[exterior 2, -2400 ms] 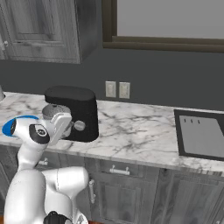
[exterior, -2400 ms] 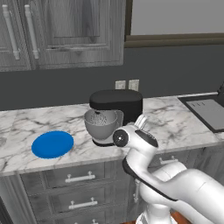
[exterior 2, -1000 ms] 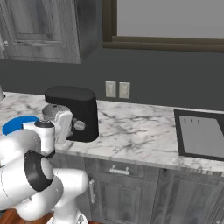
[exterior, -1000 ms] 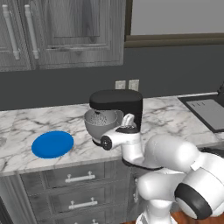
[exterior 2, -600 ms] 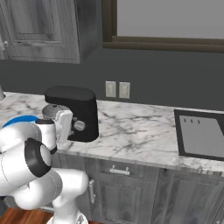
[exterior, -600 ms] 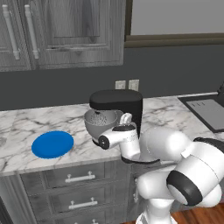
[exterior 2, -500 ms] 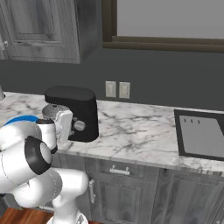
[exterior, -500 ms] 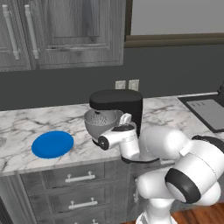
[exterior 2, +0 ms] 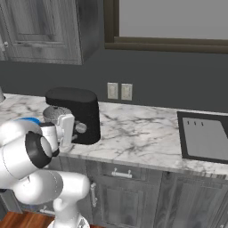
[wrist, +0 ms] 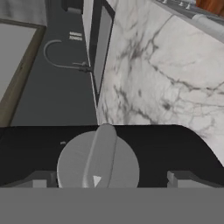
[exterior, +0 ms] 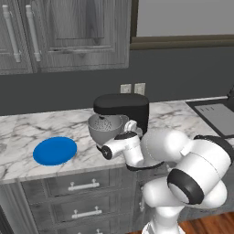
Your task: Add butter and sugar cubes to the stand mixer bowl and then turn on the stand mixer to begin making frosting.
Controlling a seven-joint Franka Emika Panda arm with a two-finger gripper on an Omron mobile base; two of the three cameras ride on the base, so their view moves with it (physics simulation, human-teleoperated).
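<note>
The mixer stands mid-tabletop near the back wall, its bowl under the head. The gripper sits right at the side knob, jaws spread wide to either side of it. A blue plate lies toward the left front edge; a sink lies well off to the right.
</note>
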